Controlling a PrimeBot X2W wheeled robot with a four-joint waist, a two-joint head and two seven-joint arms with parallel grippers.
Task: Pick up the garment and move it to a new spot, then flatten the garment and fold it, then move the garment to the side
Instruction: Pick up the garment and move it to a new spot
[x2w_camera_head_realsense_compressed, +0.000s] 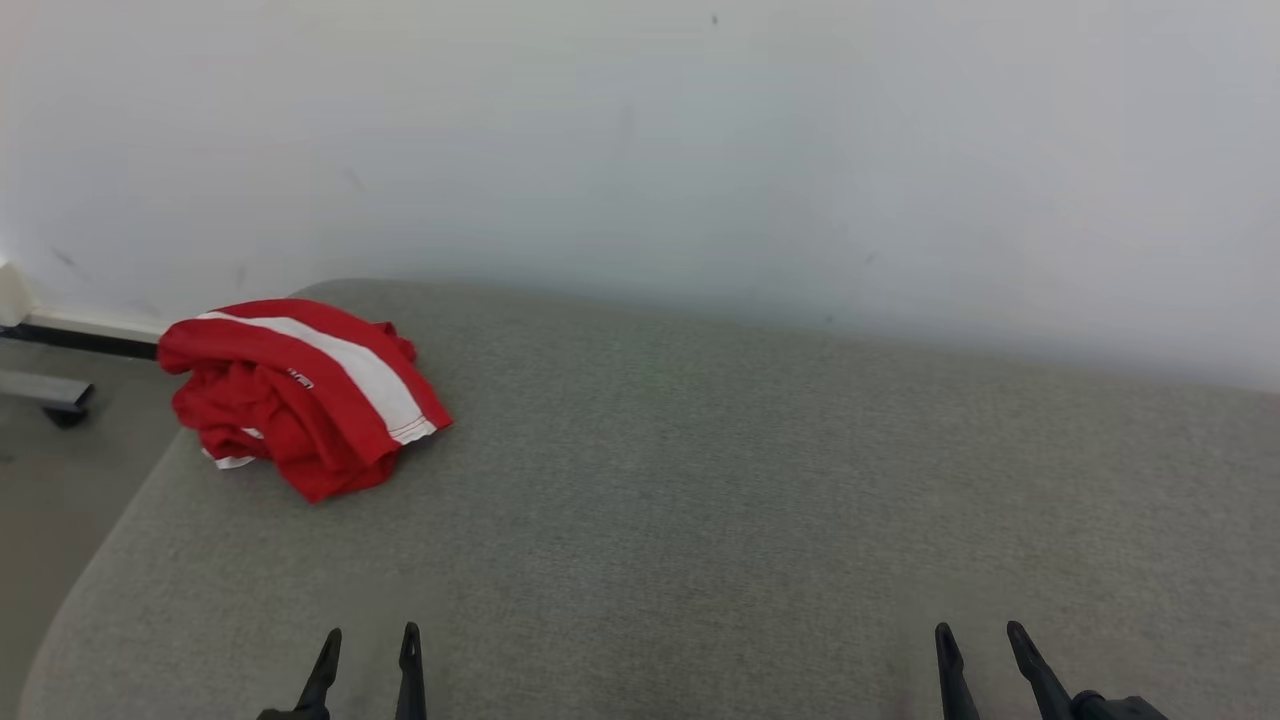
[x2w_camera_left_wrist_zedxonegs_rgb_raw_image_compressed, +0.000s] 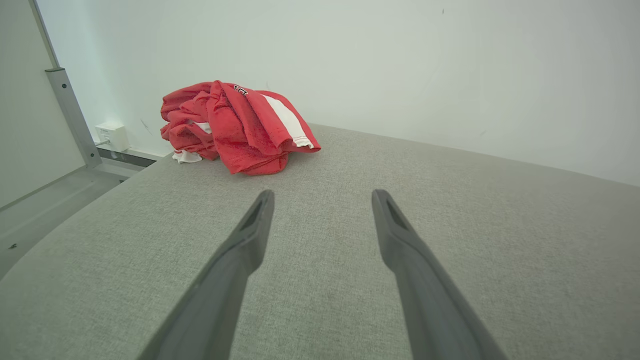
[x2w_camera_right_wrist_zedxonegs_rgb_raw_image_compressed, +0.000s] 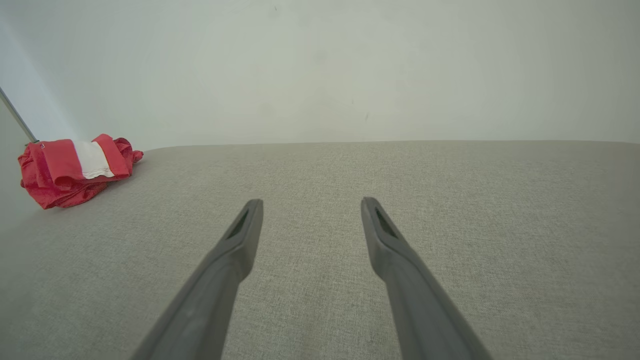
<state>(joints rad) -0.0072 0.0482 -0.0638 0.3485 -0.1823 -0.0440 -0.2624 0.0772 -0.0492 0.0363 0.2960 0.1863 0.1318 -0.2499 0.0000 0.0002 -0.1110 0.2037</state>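
The garment (x2w_camera_head_realsense_compressed: 300, 395) is red with a broad white stripe and lies crumpled in a heap near the far left corner of a grey fabric surface (x2w_camera_head_realsense_compressed: 700, 480). In the left wrist view the garment (x2w_camera_left_wrist_zedxonegs_rgb_raw_image_compressed: 235, 127) sits ahead and to the left of the fingers; in the right wrist view the garment (x2w_camera_right_wrist_zedxonegs_rgb_raw_image_compressed: 75, 167) lies far off to the left. My left gripper (x2w_camera_head_realsense_compressed: 370, 640) rests at the bottom left, open and empty, well short of the heap. My right gripper (x2w_camera_head_realsense_compressed: 980, 635) stands at the bottom right, open and empty too.
A pale wall (x2w_camera_head_realsense_compressed: 640, 150) rises right behind the surface. The surface's rounded left edge (x2w_camera_head_realsense_compressed: 110, 520) drops to the floor, where a metal frame leg (x2w_camera_left_wrist_zedxonegs_rgb_raw_image_compressed: 70, 110) and a white wall socket (x2w_camera_left_wrist_zedxonegs_rgb_raw_image_compressed: 112, 136) stand.
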